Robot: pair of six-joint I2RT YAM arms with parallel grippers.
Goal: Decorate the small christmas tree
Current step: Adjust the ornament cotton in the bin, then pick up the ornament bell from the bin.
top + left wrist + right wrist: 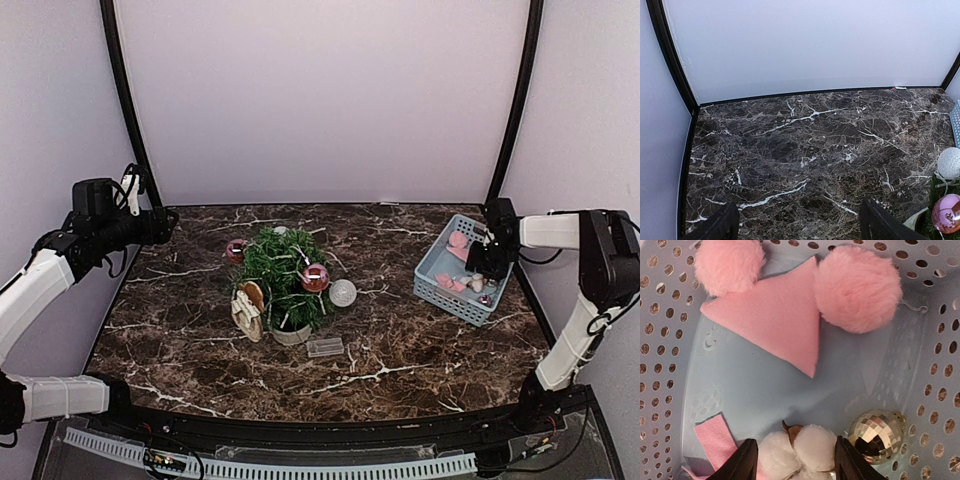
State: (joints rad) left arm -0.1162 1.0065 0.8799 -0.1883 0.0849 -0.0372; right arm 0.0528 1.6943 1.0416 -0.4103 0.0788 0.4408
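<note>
- The small christmas tree (pixel 283 275) stood upright in its pale round pot (pixel 290 335), a little left of the middle of the dark marble table (pixel 420 360).
- Two pink baubles hung on the tree, one on its right side (pixel 316 277) and one at its rear left (pixel 236 250); a beige ornament (pixel 248 310) hung low on its left side.
- A white ball (pixel 343 292) lay just beside the tree on its right, and a small clear plastic piece (pixel 325 347) lay on the table in front of the pot.
- The left gripper (pixel 165 222) hung above the table's far left corner, well apart from the tree; in the wrist view its jaws stood wide apart with only bare marble between them, holding nothing.
- The blue basket (pixel 445 297) sat at the table's right edge, with the right gripper (pixel 487 268) lowered into it.
- In the right wrist view the basket held two pink pom-poms (pixel 857 287), a pink felt triangle (pixel 775 320), a pink felt strip (pixel 715 440) and a mirrored gold ball (pixel 876 432).
- The right gripper's fingers (pixel 747 460) stood partly apart on either side of a pair of white cotton puffs (pixel 812 447); whether they pressed on the puffs could not be told.
</note>
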